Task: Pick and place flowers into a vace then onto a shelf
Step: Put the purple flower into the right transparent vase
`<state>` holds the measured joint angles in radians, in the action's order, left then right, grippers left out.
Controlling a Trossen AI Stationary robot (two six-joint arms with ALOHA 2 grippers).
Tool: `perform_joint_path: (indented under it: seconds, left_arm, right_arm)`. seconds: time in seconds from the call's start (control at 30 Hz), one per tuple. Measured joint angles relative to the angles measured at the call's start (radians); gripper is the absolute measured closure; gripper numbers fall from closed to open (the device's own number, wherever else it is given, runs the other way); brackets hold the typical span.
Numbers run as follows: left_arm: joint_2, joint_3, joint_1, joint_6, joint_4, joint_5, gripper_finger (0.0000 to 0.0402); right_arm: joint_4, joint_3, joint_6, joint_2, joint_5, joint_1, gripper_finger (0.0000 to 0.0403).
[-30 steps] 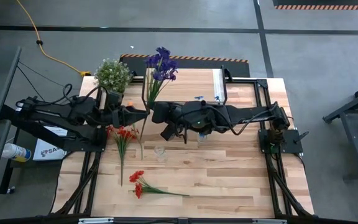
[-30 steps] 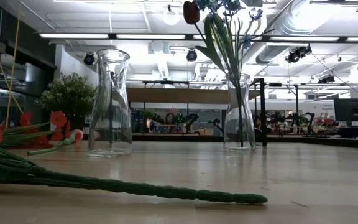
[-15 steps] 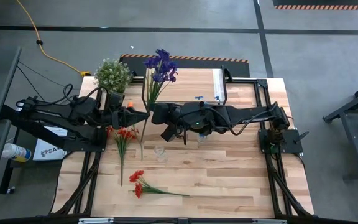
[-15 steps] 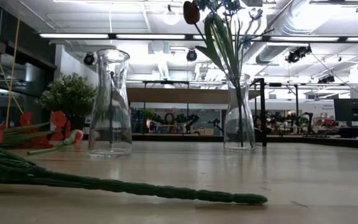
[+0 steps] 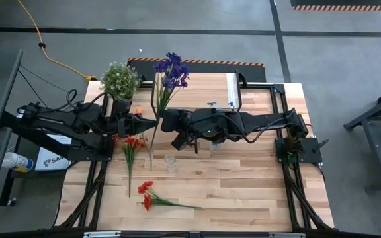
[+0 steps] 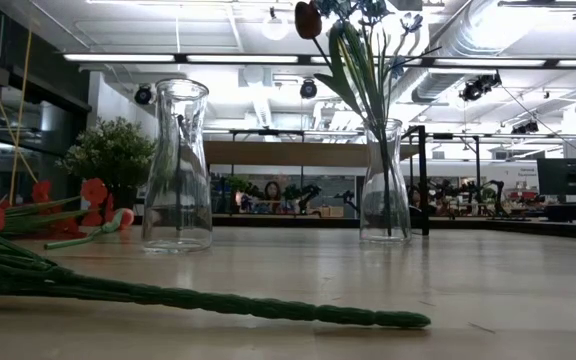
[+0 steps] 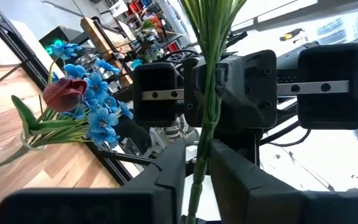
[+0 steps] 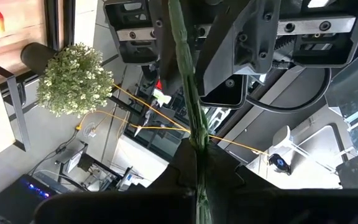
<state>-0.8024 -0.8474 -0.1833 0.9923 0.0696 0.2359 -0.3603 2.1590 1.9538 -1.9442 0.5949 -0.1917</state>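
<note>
A purple spray (image 5: 172,71) is held above the table where my two grippers meet nose to nose, its flower heads toward the far edge. My left gripper (image 5: 151,122) is part open around its green stems and my right gripper (image 5: 164,120) is shut on them. A glass vase (image 6: 385,180) holds blue flowers and a dark red bud (image 7: 64,93) and stands on its base on the table. The shelf (image 5: 204,89), with a light wood top and a white strip, stands at the far edge. Neither gripper shows in the low view. My left gripper has the bundle of green stems (image 7: 199,155) between its two fingers (image 7: 169,168), coming level from the table's left and lying across the stems. The spray is clear of the table. My right gripper pinches the same stems (image 8: 194,134) between its fingers, coming level from the table's right and across them, just beside the left gripper.
An empty glass vase (image 5: 170,162) stands near the table's middle. A red bunch (image 5: 132,142) and another red bunch (image 5: 147,194) lie flat on the left half. A thin stem (image 5: 151,157) lies between them. A bushy potted plant (image 5: 120,79) stands at the far left corner.
</note>
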Motion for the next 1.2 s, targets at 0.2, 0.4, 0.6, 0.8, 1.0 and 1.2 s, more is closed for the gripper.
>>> perform_joint_path:
  seconds: [0.2,0.4,0.6,0.8,1.0,1.2]
  left_arm:
    - [0.0,0.0,0.0,-0.001,0.003,-0.001,0.032]
    - [-0.001,0.0,0.0,-0.04,0.035,-0.018,0.0321]
    - [-0.002,0.003,0.001,-0.046,0.024,-0.036,0.0321]
    - [-0.001,0.002,0.001,-0.046,0.021,-0.041,0.0323]
    - [0.0,0.002,0.001,-0.068,0.0,-0.066,0.036]
    - [0.0,0.001,0.001,-0.096,-0.006,-0.074,0.036]
  right_arm:
    - [-0.001,0.0,0.0,-0.001,-0.002,0.0,0.0402]
    - [0.022,0.002,-0.001,-0.015,-0.015,0.0,0.0403]
    - [0.026,0.003,-0.002,-0.049,-0.016,0.0,0.0403]
    - [0.048,0.003,-0.002,-0.051,-0.004,0.003,0.0403]
    - [0.046,0.002,-0.005,-0.051,-0.002,0.0,0.0403]
    - [0.048,0.002,-0.01,-0.051,0.0,0.0,0.0398]
